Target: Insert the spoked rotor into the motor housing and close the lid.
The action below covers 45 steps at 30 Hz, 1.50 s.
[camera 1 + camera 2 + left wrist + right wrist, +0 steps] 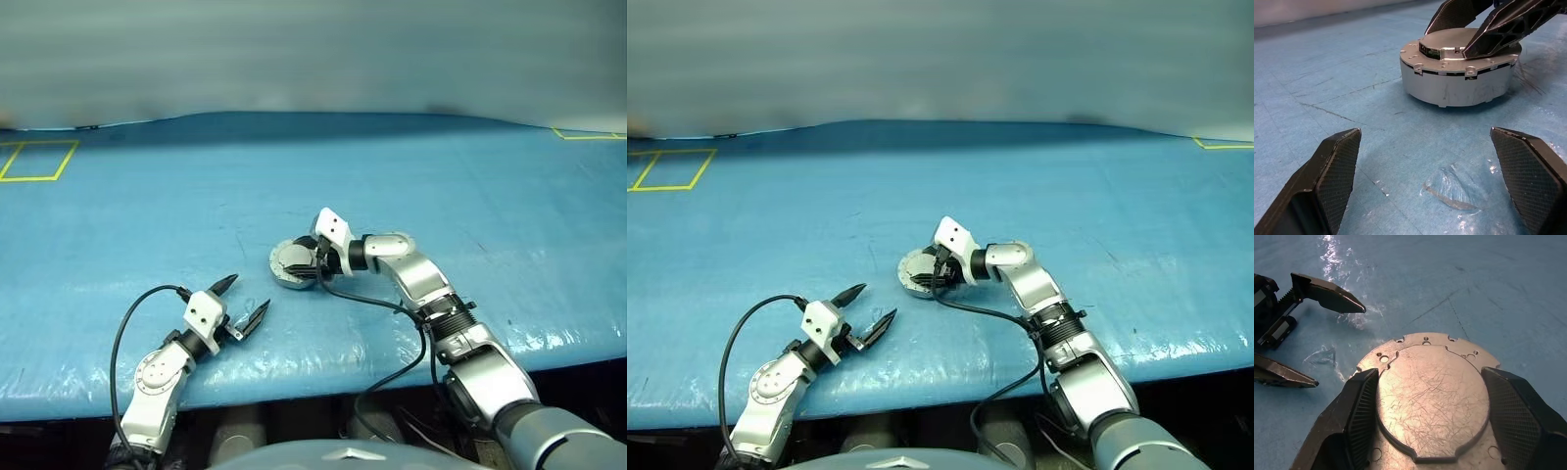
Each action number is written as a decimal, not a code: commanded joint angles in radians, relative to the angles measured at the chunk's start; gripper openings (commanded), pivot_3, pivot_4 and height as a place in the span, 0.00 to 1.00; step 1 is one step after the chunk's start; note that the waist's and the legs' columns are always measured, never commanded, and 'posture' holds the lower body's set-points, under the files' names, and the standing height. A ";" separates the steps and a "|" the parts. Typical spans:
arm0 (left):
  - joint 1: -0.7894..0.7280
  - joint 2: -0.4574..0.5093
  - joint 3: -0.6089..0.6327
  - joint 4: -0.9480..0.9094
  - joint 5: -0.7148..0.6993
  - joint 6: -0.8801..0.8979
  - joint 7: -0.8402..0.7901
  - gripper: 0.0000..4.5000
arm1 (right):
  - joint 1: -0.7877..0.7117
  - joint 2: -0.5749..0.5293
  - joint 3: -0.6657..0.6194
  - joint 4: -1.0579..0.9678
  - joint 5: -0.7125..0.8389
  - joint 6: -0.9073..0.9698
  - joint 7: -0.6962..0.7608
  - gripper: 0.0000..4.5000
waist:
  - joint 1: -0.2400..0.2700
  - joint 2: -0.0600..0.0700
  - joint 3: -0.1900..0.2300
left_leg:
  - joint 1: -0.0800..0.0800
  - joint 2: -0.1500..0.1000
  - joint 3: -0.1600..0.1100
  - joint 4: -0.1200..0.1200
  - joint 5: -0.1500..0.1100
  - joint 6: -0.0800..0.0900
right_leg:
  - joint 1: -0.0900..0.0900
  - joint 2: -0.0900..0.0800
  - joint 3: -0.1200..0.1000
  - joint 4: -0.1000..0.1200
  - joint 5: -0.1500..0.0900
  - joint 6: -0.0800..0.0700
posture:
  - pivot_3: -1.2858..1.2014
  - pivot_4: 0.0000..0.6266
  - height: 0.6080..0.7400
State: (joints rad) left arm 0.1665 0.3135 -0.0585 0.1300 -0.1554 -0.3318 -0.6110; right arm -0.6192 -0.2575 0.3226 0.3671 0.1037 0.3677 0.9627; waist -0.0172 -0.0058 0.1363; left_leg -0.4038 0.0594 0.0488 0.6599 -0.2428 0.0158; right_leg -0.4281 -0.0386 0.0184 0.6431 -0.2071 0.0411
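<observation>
The right end effector (pixel 315 260) straddles the closed lid (pixel 1432 399) atop the motor housing (pixel 1459 88), seemingly gripping it; the left end effector (pixel 245 302) gapes empty nearby.

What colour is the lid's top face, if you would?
Scratched bare silver lid, best in the right wrist view.

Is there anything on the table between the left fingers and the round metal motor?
Just a bit of clear plastic on the blue table, seen in the left wrist view, left gripper to motor housing.

The motor housing (pixel 297 264) sits on the tabletop (pixel 470 186), lid (pixel 1432 399) on top; right gripper (pixel 315 260) at its 3 o'clock, fingers over it; left gripper (pixel 242 302) at its 7 o'clock, apart.
</observation>
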 commanded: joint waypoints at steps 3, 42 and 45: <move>0.003 -0.003 -0.011 0.014 0.010 -0.004 -0.002 1.00 | 0.013 -0.036 0.006 -0.020 -0.023 0.081 -0.009 0.67 | 0.004 0.000 0.000 | 0.000 0.000 0.000 -0.001 0.000 0.000 | 0.000 -0.001 0.000 0.000 0.000 -0.001 | 0.52 0.24 1.00; -0.001 -0.017 -0.018 0.031 0.011 -0.015 0.006 1.00 | -0.029 -0.049 0.048 0.038 -0.067 0.109 -0.005 0.67 | 0.006 0.000 0.000 | -0.001 -0.004 -0.002 -0.002 0.000 0.000 | -0.001 -0.007 -0.003 -0.001 0.000 0.001 | 0.52 0.24 1.00; -0.002 -0.019 -0.018 0.036 0.013 -0.018 0.008 1.00 | -0.023 -0.042 0.058 0.047 -0.084 0.098 -0.030 0.67 | 0.005 0.001 0.000 | -0.001 -0.004 -0.002 -0.002 0.000 0.000 | -0.001 -0.007 -0.003 -0.001 0.000 0.001 | 0.52 0.24 1.00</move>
State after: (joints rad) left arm 0.1612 0.3009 -0.0665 0.1452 -0.1556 -0.3456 -0.6055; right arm -0.6645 -0.2830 0.3534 0.3604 0.0841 0.4282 0.9754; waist -0.0120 -0.0052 0.1365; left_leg -0.4043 0.0554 0.0465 0.6577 -0.2429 0.0158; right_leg -0.4289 -0.0453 0.0150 0.6418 -0.2075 0.0418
